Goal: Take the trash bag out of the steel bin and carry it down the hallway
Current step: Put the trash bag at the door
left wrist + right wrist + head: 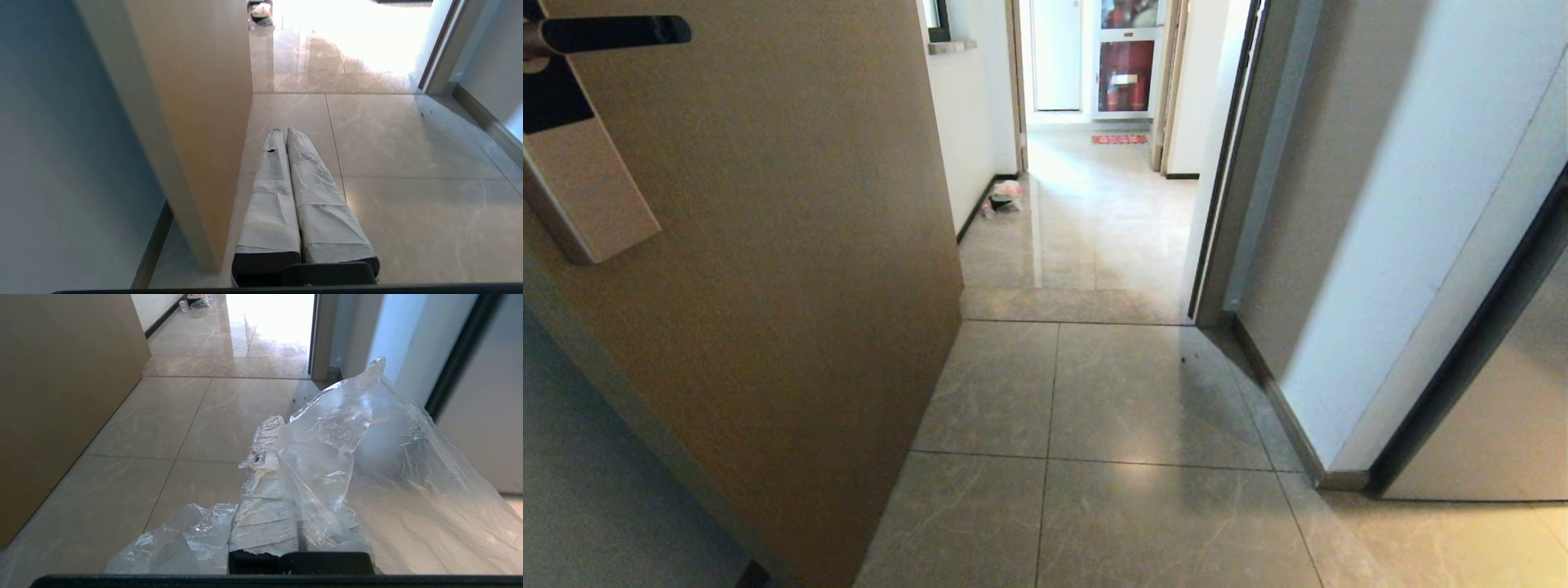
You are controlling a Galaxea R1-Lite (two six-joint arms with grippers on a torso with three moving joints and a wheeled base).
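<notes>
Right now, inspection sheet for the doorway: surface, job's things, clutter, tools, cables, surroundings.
Surface: glossy pale floor tiles, running through an open doorway into the hallway.
Job's things: clear trash bag in the right tool; steel bin not in view.
Clutter: small heap of litter on the hallway floor by the left wall; red mat at the far end.
Tools: right tool shut on the trash bag; left tool shut, empty, above the floor beside the door. Both have wrapped fingers.
Cables: nothing seen.
Surroundings: open brown door with handle on the left; white wall and dark frame on the right.
</notes>
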